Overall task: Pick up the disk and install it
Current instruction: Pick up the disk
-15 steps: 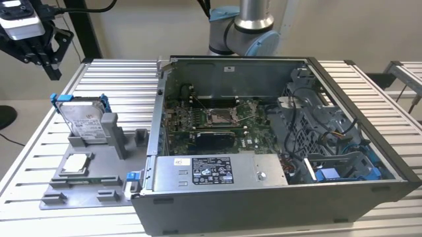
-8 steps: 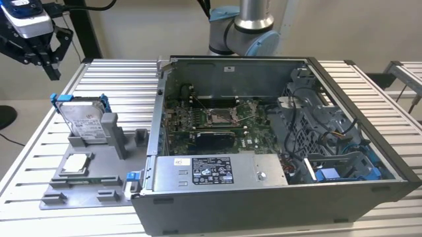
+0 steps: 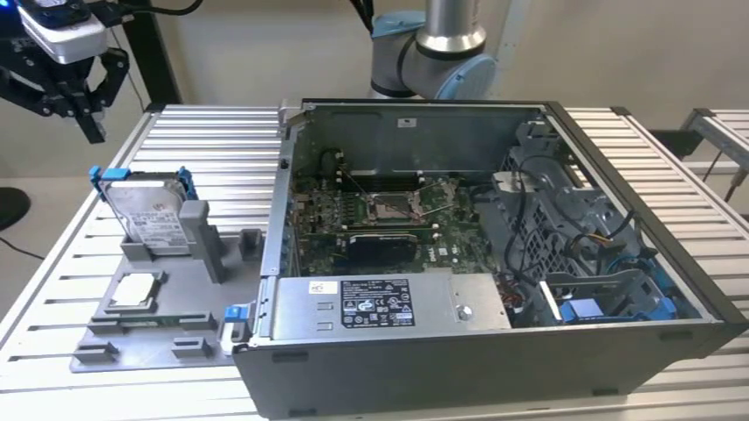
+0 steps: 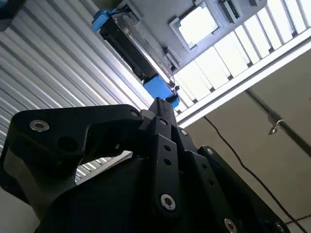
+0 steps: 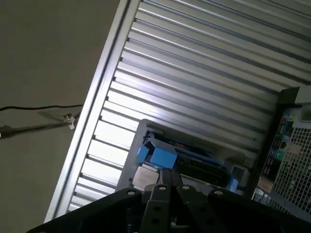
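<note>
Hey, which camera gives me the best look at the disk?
The exterior view: the disk stands upright in its grey holder, label face and blue frame plainly visible. The second wrist view shows the disk edge-on, and the first wrist view mostly its blue-framed edge.

One disk (image 3: 153, 212), one chip (image 3: 131, 291), one holder tray (image 3: 146, 344), one computer case (image 3: 468, 373).

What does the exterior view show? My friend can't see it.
A silver disk in a blue frame stands on edge in a grey holder on a ribbed metal table, beside an open computer case. The black gripper hangs above it, toward the exterior view's left, not touching it.
</note>
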{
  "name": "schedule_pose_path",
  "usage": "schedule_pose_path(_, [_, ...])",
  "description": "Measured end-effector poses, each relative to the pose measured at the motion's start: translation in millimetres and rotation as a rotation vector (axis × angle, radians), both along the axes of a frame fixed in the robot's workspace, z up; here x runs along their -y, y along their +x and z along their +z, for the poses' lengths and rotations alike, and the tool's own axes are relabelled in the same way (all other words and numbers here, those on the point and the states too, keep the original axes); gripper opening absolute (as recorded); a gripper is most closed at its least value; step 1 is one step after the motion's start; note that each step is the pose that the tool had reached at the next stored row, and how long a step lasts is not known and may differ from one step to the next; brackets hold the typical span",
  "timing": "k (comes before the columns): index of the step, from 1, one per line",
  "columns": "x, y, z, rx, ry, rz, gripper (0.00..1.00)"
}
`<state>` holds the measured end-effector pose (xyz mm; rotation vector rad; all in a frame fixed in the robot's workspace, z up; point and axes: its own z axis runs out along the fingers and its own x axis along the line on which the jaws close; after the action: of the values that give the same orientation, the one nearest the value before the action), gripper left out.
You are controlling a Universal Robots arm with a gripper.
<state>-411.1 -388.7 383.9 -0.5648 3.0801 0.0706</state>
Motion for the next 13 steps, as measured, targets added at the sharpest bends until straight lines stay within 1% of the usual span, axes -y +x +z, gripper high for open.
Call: schedule_pose_path(13, [0.0, 0.0, 0.0, 0.0001, -0.0060, 0.237, 0.00])
